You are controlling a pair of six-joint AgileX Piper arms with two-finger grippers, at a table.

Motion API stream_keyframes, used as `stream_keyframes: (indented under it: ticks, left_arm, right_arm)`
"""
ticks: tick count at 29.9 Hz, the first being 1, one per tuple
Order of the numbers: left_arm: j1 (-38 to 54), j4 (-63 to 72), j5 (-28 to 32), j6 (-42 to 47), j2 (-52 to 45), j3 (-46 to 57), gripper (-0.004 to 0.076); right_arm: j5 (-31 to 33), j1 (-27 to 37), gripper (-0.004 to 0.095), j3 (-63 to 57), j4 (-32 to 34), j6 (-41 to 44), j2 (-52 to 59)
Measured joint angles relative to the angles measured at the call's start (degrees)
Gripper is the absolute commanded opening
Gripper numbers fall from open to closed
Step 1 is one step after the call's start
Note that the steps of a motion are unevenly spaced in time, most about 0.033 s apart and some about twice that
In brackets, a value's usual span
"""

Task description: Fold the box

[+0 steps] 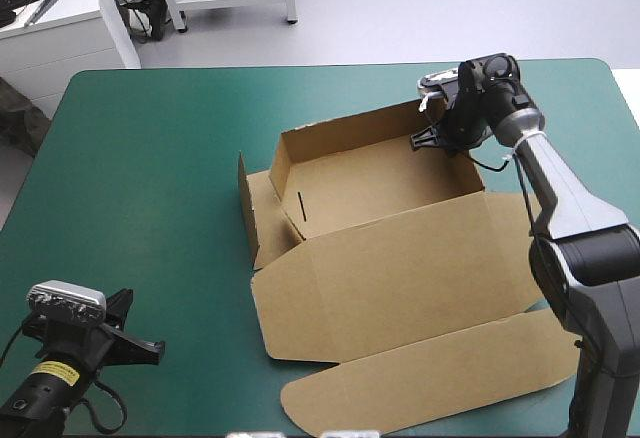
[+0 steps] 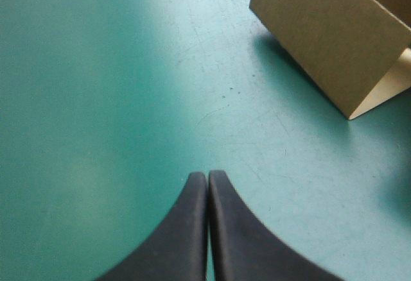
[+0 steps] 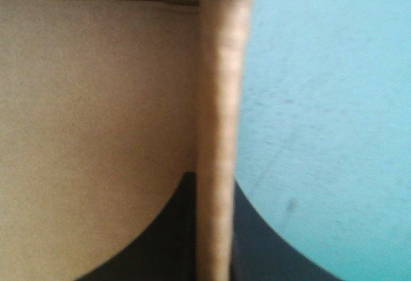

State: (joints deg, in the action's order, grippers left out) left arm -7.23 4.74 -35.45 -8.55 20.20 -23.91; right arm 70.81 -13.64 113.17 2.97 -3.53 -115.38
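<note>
The brown box (image 1: 380, 258) lies mid-table as an open tray, its far wall and left flap raised and its lid flat toward the near edge. At the tray's far right corner my right gripper (image 1: 432, 138) is shut on the box. Seen from the right wrist, the raised wall (image 3: 218, 101) runs edge-on between the black fingers of that gripper (image 3: 212, 179), one inside the tray and one outside. My left gripper (image 1: 150, 346) hovers low near the table's near left corner, shut and empty. From the left wrist, that gripper (image 2: 207, 177) points at bare cover, with the box's left flap (image 2: 327, 37) well ahead.
The teal-green cover (image 1: 150, 178) stretches wide between the box and the table's left edge. The lid's rounded tuck flap (image 1: 430, 388) reaches close to the near edge, beside the right arm's base.
</note>
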Motion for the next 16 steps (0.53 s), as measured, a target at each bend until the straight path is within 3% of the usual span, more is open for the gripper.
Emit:
stream_keyframes:
  ticks: [6, 9, 13, 16]
  left_arm:
    - [0.0, 0.0, 0.0, 0.0, 0.0, 0.0, -0.0004]
    - [0.0, 0.0, 0.05, -0.72, 0.0, 0.0, 0.0038]
    - [0.0, 0.0, 0.05, -1.28, 0.0, 0.0, 0.0223]
    - [0.0, 0.32, 0.21, -1.46, 0.0, 0.0, 0.0426]
  right_arm:
    - [0.44, 1.17, -0.002, 0.0, 2.93, 0.9, 11.05]
    - [0.58, 2.35, -0.002, 0.0, 2.93, 1.16, 16.11]
    - [0.58, 2.9, -0.002, 0.16, 3.32, 1.28, 20.54]
    - [0.58, 2.9, -0.002, 0.16, 3.11, 1.28, 22.35]
